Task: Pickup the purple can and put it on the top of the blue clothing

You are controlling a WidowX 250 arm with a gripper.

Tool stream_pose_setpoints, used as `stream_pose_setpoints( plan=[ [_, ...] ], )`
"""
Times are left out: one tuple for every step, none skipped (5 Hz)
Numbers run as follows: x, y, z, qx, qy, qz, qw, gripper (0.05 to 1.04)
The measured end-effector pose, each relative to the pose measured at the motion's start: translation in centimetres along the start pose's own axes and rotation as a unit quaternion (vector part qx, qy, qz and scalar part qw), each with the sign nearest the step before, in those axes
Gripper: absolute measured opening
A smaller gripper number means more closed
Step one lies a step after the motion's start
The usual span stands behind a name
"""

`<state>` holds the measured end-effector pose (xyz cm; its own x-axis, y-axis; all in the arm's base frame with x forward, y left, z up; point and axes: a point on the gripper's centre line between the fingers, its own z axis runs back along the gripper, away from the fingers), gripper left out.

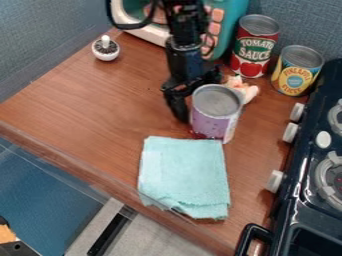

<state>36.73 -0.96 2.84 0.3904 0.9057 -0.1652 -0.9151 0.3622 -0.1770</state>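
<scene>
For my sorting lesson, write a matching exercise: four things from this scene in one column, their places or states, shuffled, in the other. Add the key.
Things
1. Purple can
2. Teal cloth
3. Yellow-labelled can
4. Small round white object with a stem

Places and states
A. Upright beside the back of the black stove
B. Near the wall on the picture's left side
C. Folded and lying flat near the counter's front edge
D. Upright, just behind the folded item

Right pairs: 1-D, 2-C, 3-A, 4-B
</scene>
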Motion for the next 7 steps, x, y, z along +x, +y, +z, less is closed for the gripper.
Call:
stream_pose_setpoints(
  plan=[
    [-1.1,-0.8,-0.2,0.000,0.002,-0.020,0.9998,1.000],
    [-1.2,-0.5,-0.3,0.008,0.000,-0.015,0.9999,1.001],
    [-0.4,0.5,1.9,-0.002,-0.008,0.010,0.9999,1.000],
    [1.7,1.5,4.6,-0.025,-0.033,0.044,0.9982,1.000],
    [2.1,1.9,7.1,-0.049,-0.047,0.046,0.9967,1.000],
    [2.7,2.2,7.6,-0.053,-0.052,0.052,0.9959,1.000],
    [2.6,2.1,7.5,-0.052,-0.051,0.052,0.9960,1.000]
  ],
)
